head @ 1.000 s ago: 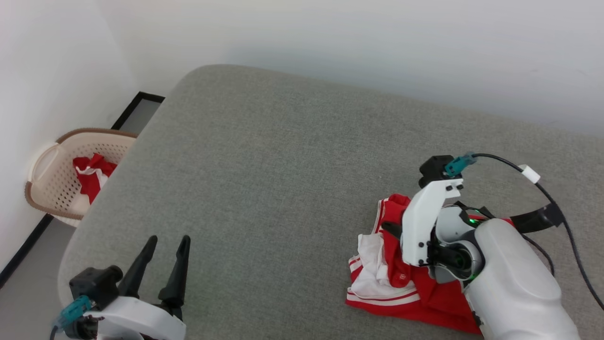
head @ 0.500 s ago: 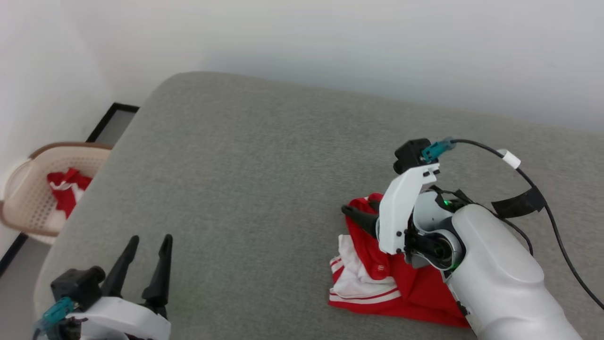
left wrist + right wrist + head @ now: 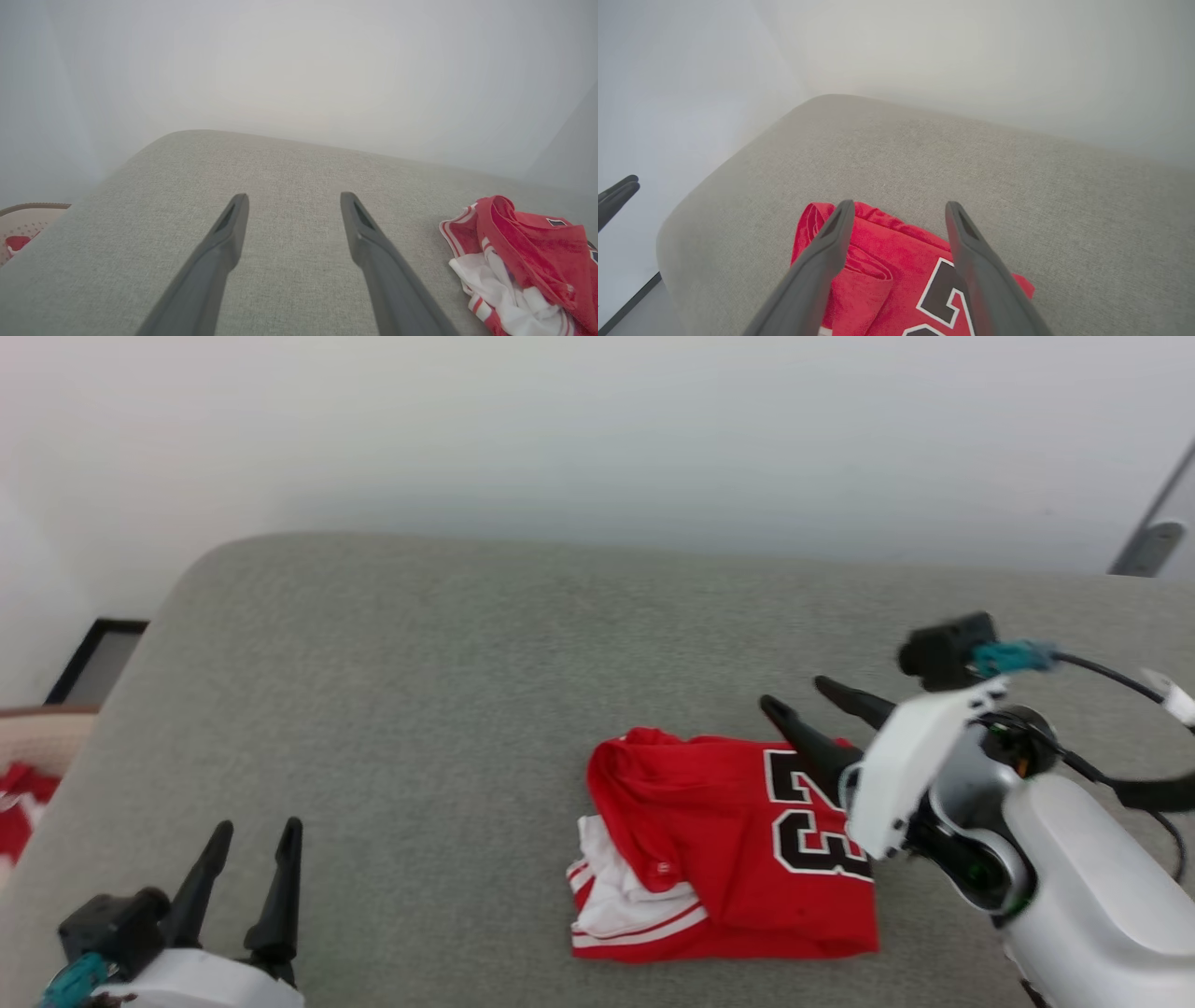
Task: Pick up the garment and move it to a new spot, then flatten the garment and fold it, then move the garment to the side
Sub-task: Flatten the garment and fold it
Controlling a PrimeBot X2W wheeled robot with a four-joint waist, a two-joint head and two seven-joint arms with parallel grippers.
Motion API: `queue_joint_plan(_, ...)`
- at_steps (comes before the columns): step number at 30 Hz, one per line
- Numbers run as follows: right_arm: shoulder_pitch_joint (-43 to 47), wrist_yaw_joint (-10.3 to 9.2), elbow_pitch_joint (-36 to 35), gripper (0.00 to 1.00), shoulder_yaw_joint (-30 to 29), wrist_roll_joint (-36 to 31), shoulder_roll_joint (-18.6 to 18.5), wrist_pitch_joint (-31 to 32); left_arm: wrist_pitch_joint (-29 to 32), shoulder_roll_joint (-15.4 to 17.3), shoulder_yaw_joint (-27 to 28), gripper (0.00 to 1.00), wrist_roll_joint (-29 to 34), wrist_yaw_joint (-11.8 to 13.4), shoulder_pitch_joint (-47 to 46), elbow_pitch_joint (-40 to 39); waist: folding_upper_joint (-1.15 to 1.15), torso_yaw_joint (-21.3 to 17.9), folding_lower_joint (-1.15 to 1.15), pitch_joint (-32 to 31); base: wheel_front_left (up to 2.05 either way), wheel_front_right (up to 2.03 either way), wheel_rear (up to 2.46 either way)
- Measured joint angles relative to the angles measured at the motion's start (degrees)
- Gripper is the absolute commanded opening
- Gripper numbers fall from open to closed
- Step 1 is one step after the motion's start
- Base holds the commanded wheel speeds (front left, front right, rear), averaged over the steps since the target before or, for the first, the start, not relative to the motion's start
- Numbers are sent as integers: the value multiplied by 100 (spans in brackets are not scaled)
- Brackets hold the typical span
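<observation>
You see the garment (image 3: 709, 840) lying folded on the grey cushion (image 3: 420, 691); right gripper (image 3: 794, 693) above its number, fingers apart, empty; left gripper (image 3: 259, 826) likewise apart, well away.

Grey fabric cushion (image 3: 420, 663); plain white wall (image 3: 560, 429)

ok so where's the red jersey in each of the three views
Head view: jersey lower right of centre, lying on the grey cushion, beside the right arm's fingers.
Left wrist view: lower right corner, cut off by the picture's edge.
Right wrist view: bottom centre, seen between the right arm's fingers.
Shared landmark: the grey cushion, backed by the pale wall.
</observation>
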Motion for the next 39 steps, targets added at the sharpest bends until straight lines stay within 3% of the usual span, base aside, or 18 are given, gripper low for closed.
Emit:
queue_joint_plan(9, 761, 1, -500, 100, -90, 3, -716, -1406, 0, 66, 258, 100, 35, 46, 357, -158, 0, -536, 0, -181, 0, 0, 0)
queue_joint_plan(21, 1658, 1, -210, 100, -426, -324, -1023, -2933, 0, -93, 775, 100, 157, 5, 764, -300, 0, -932, 0, -396, 0, 0, 0)
queue_joint_plan(39, 2496, 1, -181, 100, -1302, -570, -859, -3331, 0, -223, 1096, 100, 379, -115, 825, -261, 0, -1052, 0, -492, 0, 0, 0)
